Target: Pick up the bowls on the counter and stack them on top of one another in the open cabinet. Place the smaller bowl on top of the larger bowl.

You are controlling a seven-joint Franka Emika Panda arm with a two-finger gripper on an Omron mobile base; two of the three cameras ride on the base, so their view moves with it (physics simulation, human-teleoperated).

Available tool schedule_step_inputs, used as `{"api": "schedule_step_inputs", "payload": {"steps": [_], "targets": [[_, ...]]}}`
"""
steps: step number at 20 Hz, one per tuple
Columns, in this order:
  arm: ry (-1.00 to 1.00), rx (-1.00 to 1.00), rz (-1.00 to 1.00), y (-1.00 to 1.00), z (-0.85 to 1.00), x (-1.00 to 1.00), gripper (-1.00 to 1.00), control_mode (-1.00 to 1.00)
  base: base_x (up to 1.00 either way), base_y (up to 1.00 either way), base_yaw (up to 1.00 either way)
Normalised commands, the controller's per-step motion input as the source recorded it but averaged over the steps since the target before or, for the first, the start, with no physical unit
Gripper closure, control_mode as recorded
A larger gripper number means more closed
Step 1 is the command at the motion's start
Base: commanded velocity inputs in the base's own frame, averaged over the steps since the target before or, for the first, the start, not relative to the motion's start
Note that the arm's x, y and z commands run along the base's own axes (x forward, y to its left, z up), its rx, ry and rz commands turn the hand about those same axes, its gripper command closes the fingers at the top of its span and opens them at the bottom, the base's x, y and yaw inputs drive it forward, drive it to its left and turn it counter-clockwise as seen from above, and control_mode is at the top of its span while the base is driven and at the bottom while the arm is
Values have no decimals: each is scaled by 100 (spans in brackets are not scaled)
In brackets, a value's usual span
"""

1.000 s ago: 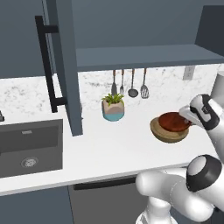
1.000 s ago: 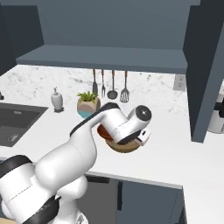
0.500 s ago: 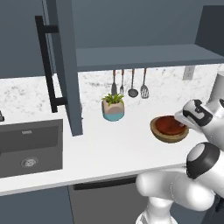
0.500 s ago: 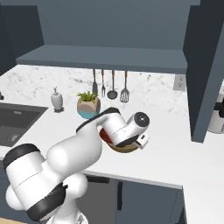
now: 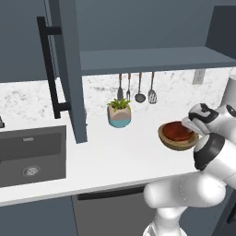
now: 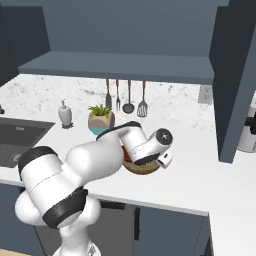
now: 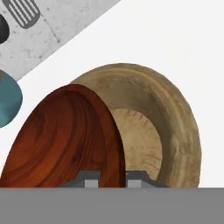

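Observation:
The larger tan wooden bowl (image 5: 176, 143) stands on the white speckled counter (image 5: 120, 159), right of the middle. The smaller reddish-brown bowl (image 5: 177, 131) lies in it. In the hand view the smaller bowl (image 7: 65, 140) is tilted and covers the left half of the larger bowl (image 7: 175, 127). My gripper (image 5: 190, 125) is at the bowls' right edge, and in the hand view the gripper (image 7: 113, 180) is shut on the smaller bowl's rim. From the right base view the arm hides most of the larger bowl (image 6: 144, 168). The open cabinet's shelf (image 5: 152, 60) runs above, its door (image 5: 69, 69) swung out at the left.
A beige-and-teal plant pot (image 5: 120, 115) stands left of the bowls near the wall. Kitchen utensils (image 5: 138, 87) hang under the shelf. A dark sink (image 5: 27, 154) is at the far left, with a soap dispenser (image 6: 64, 114) beside it.
The arm's elbow has risen and swung in over the counter's edge. The hand stayed at the bowls' right edge, and the larger bowl has hardly moved, but the smaller one has come down into it.

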Motion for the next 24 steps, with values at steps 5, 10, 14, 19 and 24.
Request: {"api": "schedule_step_inputs", "payload": {"steps": [5, 10, 14, 19, 24], "targets": [[0, 0, 0, -16, -19, 13, 100, -100, 0, 0, 0], [0, 0, 0, -1, -34, 9, 100, -100, 0, 0, 0], [0, 0, 0, 0, -24, 15, 100, -100, 0, 0, 0], [0, 0, 0, 0, -20, 20, 100, -100, 0, 0, 0], [0, 0, 0, 0, -8, 4, -100, -100, 0, 0, 0]]}}
